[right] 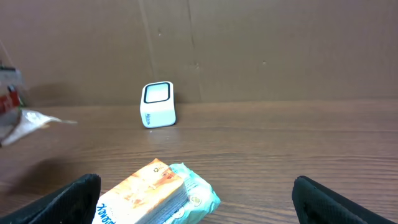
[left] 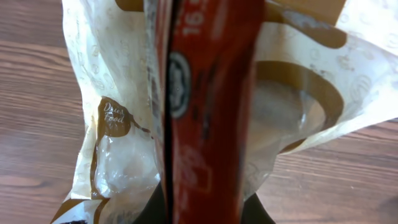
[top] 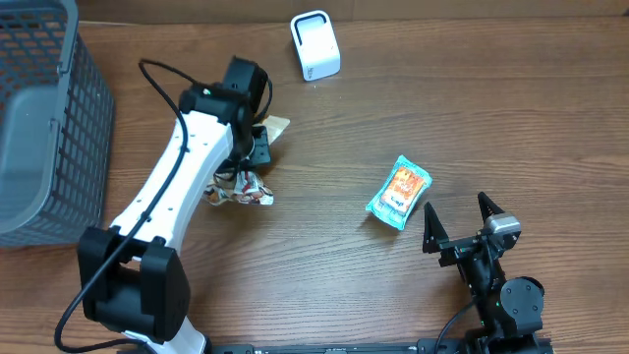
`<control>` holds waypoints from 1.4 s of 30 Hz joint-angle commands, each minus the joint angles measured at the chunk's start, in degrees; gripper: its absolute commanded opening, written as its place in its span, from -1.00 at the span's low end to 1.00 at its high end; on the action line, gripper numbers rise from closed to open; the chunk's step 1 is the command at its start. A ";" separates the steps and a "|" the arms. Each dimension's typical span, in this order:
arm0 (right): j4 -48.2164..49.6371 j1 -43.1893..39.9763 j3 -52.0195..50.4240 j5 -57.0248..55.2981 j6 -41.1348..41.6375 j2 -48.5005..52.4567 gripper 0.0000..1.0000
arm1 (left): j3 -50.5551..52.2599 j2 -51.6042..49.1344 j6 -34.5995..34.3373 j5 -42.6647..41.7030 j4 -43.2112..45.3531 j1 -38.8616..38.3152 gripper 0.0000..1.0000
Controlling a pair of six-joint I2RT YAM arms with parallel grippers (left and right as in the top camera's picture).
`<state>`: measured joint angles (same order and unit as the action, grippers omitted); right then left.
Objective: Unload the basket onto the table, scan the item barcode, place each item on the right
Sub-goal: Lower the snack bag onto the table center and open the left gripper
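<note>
Bag's grabbed, scan not done yet

Left gripper (top: 253, 147) is clamped on the crinkly cream-and-red snack bag (left: 205, 124), over the left-middle of the tabletop (top: 324, 285) and well apart from the white scanner (top: 314, 44) at the far edge. Right gripper (top: 456, 211) sits wide open with nothing in it, just beside a teal-and-orange pack (top: 399, 193). I'd say the pickup's done; bringing the bag over and showing its barcode to the scanner is what's left.
</note>
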<state>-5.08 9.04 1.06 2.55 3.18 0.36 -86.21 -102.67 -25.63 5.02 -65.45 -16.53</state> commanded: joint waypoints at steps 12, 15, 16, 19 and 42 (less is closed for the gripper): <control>0.42 -0.17 -0.61 -0.33 -0.20 -0.20 1.00 | 20.72 -0.20 -2.62 -1.73 19.30 -0.44 -0.92; 0.42 -0.17 -0.61 -0.33 -0.20 -0.20 1.00 | 23.63 -0.20 -2.62 -1.73 22.88 -0.44 -0.92; 0.42 -0.17 -0.61 -0.33 -0.20 -0.20 1.00 | 24.30 -0.20 -2.62 -1.73 23.87 -0.44 -0.91; 0.42 -0.17 -0.61 -0.33 -0.20 -0.13 1.00 | 25.20 -0.20 -2.62 -1.99 24.94 -0.44 -0.60; 0.42 -0.17 -0.61 -0.33 -0.20 -0.13 1.00 | 19.19 2.40 1.42 -1.25 21.62 -0.26 0.99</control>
<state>-5.08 9.04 1.06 2.57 3.18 0.38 -62.87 -102.67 -26.20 2.28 -42.96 -16.53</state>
